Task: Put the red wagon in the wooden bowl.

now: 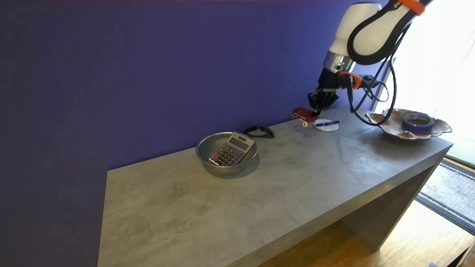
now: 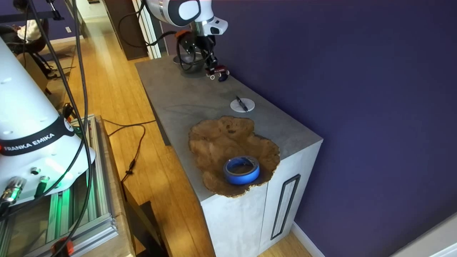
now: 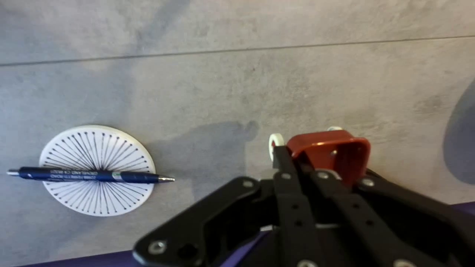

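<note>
Your gripper point(image 3: 300, 161) is narrowed on the wagon point(image 3: 326, 148), holding it above the table point(image 1: 178, 207), between the coaster point(image 3: 100, 148) and the metal bowl point(image 1: 226, 170). The wagon is a glossy red open tub with rounded corners and whitish wheels.

Only the wrist view lets you look down into it; that view also gives you the dark radiating lines on the coaster, to the left, with the pen point(image 3: 91, 175) across them. Only the exterior views show you the wooden bowl point(image 2: 217, 142), brown and wavy-rimmed, well apart from the wagon, with blue tape point(image 2: 246, 177) in it. In an exterior view you can make out the calculator point(image 1: 232, 150) tilted in the metal bowl; in an exterior view you get the robot's base point(image 2: 32, 125) at near left.

The fingers point(image 3: 283, 163) hide part of the wagon in the wrist view, and their contact is too dark to make out. Pale marks on the wagon's side are too small to read. The black item point(image 1: 265, 129) beside the metal bowl is a pair of sunglasses. The arm point(image 1: 354, 29) is cut off at the top of both exterior views.
</note>
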Available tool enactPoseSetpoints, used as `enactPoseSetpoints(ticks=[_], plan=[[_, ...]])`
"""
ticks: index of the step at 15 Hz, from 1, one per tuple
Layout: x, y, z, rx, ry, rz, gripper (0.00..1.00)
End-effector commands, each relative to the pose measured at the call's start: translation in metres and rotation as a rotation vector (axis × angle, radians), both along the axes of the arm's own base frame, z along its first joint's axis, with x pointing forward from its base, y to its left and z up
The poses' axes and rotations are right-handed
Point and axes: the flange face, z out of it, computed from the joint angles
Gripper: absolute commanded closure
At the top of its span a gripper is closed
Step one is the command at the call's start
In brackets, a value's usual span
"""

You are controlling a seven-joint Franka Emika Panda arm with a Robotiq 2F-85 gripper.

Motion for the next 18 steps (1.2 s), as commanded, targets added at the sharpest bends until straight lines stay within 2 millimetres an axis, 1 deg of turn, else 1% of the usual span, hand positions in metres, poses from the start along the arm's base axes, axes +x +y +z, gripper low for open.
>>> enactPoseSetpoints(ticks=[1,3,4,5,6,7,8,9,10,11,12,13,15,16,18], plan=[[-0.053,-0.042,0.038,0.096,0.028,-0.090,0.99],[-0.075,-0.074,0.050,0.141,-0.008,-0.232,0.99],[-0.086,-0.086,0.057,0.174,-0.021,-0.280,0.99],[-0.053,-0.065,0.040,0.141,0.013,-0.209,0.99],[-0.059,-0.074,0.045,0.143,0.007,-0.214,0.96],[-0.060,-0.075,0.047,0.142,0.004,-0.213,0.96],[-0.059,-0.073,0.045,0.142,0.007,-0.211,0.96],[-0.058,-0.070,0.043,0.142,0.011,-0.208,0.99],[-0.055,-0.081,0.035,0.118,-0.009,-0.252,0.99],[-0.056,-0.094,0.034,0.105,-0.003,-0.283,0.99],[-0.062,-0.111,0.033,0.073,0.000,-0.296,0.99],[-0.073,-0.135,0.037,0.047,0.015,-0.292,0.99],[-0.089,-0.175,0.040,0.022,0.021,-0.318,0.99],[-0.103,-0.197,0.042,0.021,0.023,-0.342,0.99],[-0.130,-0.235,0.046,0.047,0.010,-0.404,0.99]])
